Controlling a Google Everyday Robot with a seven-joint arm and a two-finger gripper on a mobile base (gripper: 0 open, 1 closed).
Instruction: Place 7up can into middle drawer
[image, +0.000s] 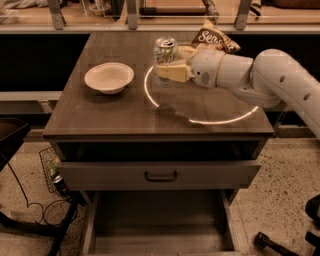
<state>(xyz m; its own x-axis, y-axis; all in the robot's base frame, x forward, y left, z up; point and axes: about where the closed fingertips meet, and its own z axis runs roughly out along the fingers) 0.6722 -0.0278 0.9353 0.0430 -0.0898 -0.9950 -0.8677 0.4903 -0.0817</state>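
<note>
The 7up can, silver and green with a shiny top, is at the back middle of the brown cabinet top. My gripper reaches in from the right and is shut on the can's lower half, holding it upright just above the surface. The middle drawer stands pulled out at the bottom of the view, a wide grey-brown box with a bare floor, below and in front of the can.
A white bowl sits left of the can. A brown and yellow snack bag lies behind my wrist. The upper drawer with a black handle sticks out slightly above the open one. Cables and a wire basket are on the floor at left.
</note>
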